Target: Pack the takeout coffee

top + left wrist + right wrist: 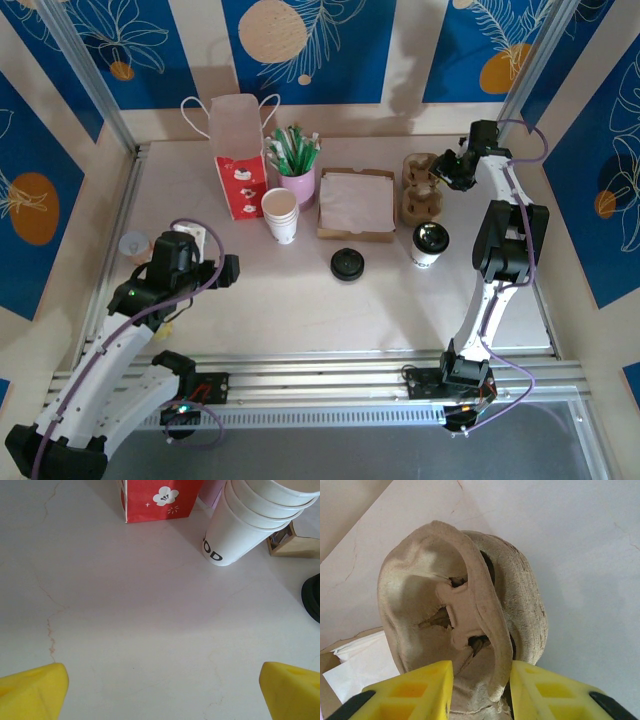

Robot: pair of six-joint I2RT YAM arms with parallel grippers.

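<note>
- left gripper [165, 682] hangs wide open over bare table [150, 610], holding nothing
- takeout coffee [430, 243] stands lidded, just in front of the pulp carrier [421, 190]. Looks light and crushable, so I'd grab it gently mid-body
- right gripper [481, 680] is closing on that carrier's rim

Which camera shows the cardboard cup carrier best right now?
Right wrist: the carrier is close and sharp, its ridge near the right gripper. Top external shows it small, beside the napkin box, partly behind that gripper.
</note>
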